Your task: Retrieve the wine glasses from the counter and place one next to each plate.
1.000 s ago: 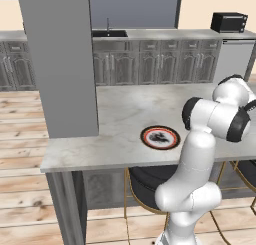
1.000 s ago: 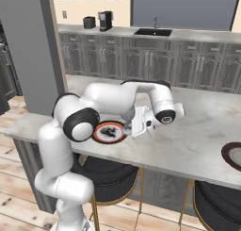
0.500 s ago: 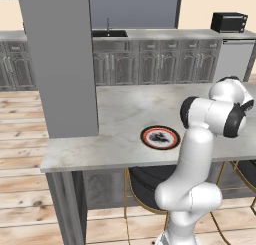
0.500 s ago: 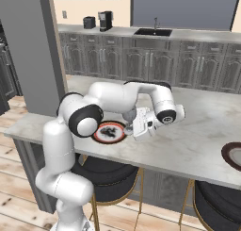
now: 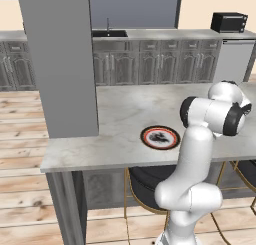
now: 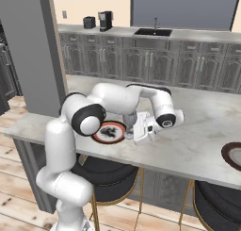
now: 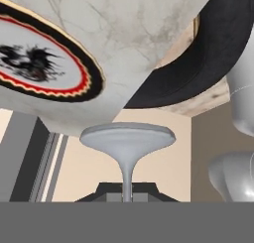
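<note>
My gripper [image 6: 137, 130] is shut on the thin stem of a clear wine glass [image 6: 130, 121], which is held upright in the air just right of the red-orange rimmed plate [image 6: 109, 132] on the marble counter [image 6: 197, 145]. In the hand view, which is rolled upside down, the glass's round foot [image 7: 127, 137] faces the counter's edge beside the plate [image 7: 39, 63]; the foot does not touch the marble. The left base view has the same plate [image 5: 160, 137] near the counter's [image 5: 125, 109] front edge, with my arm's elbow to its right. A dark brown rimmed plate [image 6: 234, 154] lies at the far right.
A wide grey pillar [image 5: 60, 64] rises from the counter's left end. Black stools with gold legs [image 6: 106, 178] stand under the front edge. Dark cabinets with a sink [image 6: 153, 32] line the back wall, with a coffee maker [image 6: 105, 20] and a microwave [image 5: 229, 22] on top.
The arm has shifted only slightly; the glass stays gripped beside the red-rimmed plate.
</note>
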